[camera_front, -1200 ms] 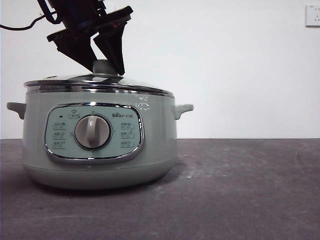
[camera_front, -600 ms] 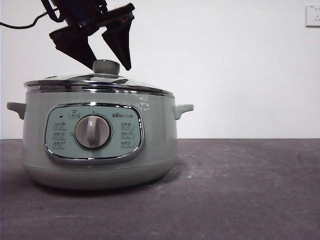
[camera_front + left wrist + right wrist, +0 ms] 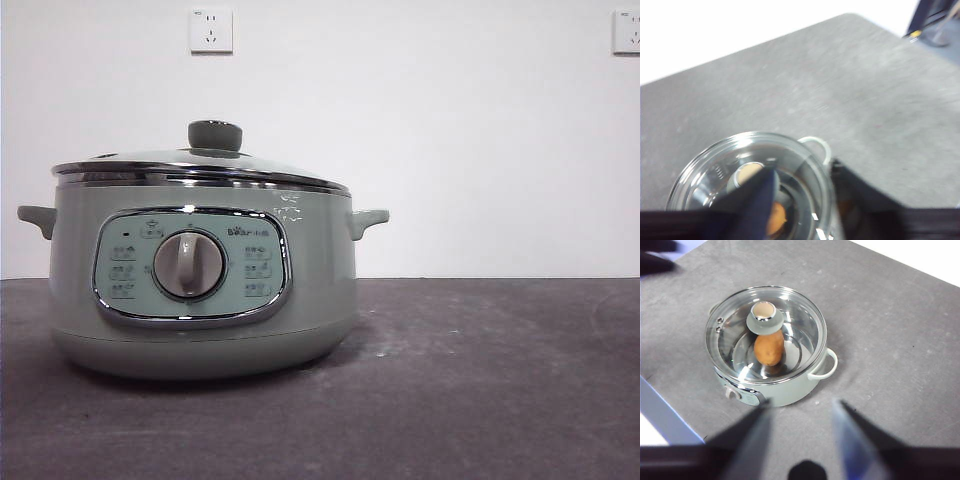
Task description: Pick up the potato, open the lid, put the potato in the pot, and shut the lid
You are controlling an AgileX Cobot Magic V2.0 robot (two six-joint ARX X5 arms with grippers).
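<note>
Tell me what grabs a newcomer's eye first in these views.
The pot dominates the front view, standing large on the dark table. Its glass lid is on, and through it the potato shows lying inside. Both end effectors hang above, open and empty: left, right.

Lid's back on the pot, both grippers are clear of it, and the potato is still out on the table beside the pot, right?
Not quite. The potato is inside the pot, seen through the glass lid in the right wrist view. The lid is indeed on, and both the left gripper and the right gripper are clear of it.
</note>
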